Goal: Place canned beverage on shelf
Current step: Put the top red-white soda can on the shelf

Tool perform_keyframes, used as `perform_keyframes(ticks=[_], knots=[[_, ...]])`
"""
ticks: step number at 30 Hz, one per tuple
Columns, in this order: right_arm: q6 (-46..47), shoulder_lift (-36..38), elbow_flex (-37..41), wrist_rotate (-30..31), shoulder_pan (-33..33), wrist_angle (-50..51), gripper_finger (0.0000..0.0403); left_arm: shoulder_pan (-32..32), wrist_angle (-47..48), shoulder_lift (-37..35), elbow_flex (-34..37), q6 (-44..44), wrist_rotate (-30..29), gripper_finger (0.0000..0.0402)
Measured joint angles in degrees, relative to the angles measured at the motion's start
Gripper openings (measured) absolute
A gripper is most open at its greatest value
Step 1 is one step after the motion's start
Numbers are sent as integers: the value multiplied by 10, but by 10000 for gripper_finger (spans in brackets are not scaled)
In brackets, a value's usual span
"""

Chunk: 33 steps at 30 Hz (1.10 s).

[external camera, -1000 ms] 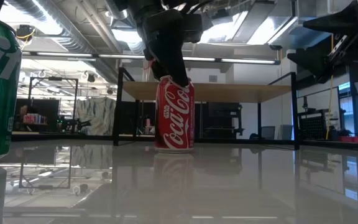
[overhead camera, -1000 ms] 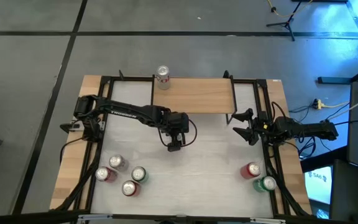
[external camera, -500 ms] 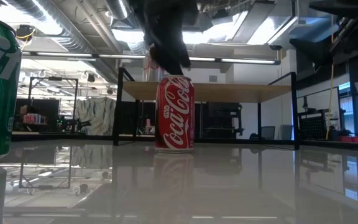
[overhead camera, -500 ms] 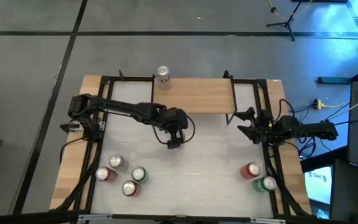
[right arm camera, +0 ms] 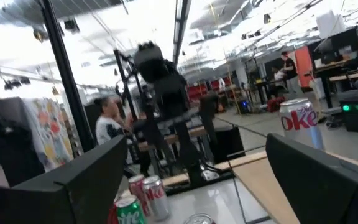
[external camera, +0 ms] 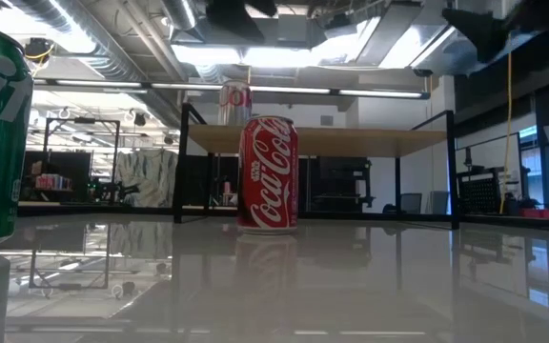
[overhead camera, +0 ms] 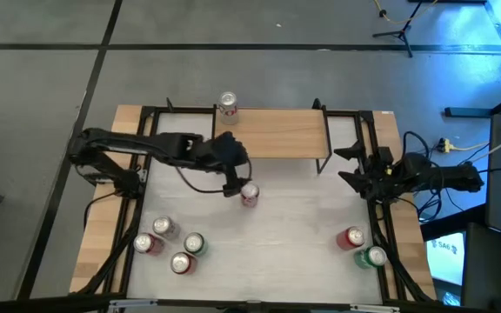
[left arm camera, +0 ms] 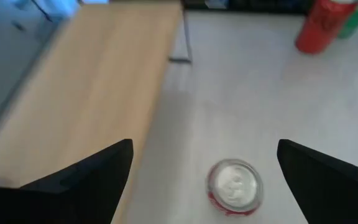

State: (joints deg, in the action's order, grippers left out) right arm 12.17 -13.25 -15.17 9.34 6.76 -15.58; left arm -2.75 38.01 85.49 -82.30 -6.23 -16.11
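My left gripper (overhead camera: 230, 185) has let go of the red Coca-Cola can (overhead camera: 249, 195), mid-frame; fingers wide, empty, pulled back twd light wood shelf (overhead camera: 277, 135). Can isn't shelved yet. Right gripper (overhead camera: 352, 167) open, rising.

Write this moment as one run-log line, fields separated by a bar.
left gripper: open, empty, above table beside Coke can | right gripper: open, rising at right edge | shelf: one Diet Coke can at its corner

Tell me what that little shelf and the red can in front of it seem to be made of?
The shelf: its top looks like light, matte wood with faint grain, on thin black legs, probably painted metal. The red can looks like thin printed metal, likely aluminium; its bare silvery lid shows from above.
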Motion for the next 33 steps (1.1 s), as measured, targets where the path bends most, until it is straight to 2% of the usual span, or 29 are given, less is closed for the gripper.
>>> perform_keyframes(ticks=[4, 7, 13, 21, 28, 33], knots=[[-7, -96, -59, 0, 0, 12, 381, -20, -2, -45, 8, 23, -66, 387], [-15, -174, -104, 0, 0, 14, 381, -34, 0, -83, 28, 23, -89, 387], [-39, -336, -221, -1, 0, 57, 381, -51, -28, -176, 133, -12, -96, 387], [-47, -536, -405, -53, 0, 190, 381, -67, -132, -279, 288, -42, -98, 387], [-102, -672, -526, -75, 0, 307, 381, -74, -172, -312, 345, -56, -97, 387], [-137, -736, -566, -75, 0, 338, 381, -74, -181, -312, 359, -58, -97, 387]])
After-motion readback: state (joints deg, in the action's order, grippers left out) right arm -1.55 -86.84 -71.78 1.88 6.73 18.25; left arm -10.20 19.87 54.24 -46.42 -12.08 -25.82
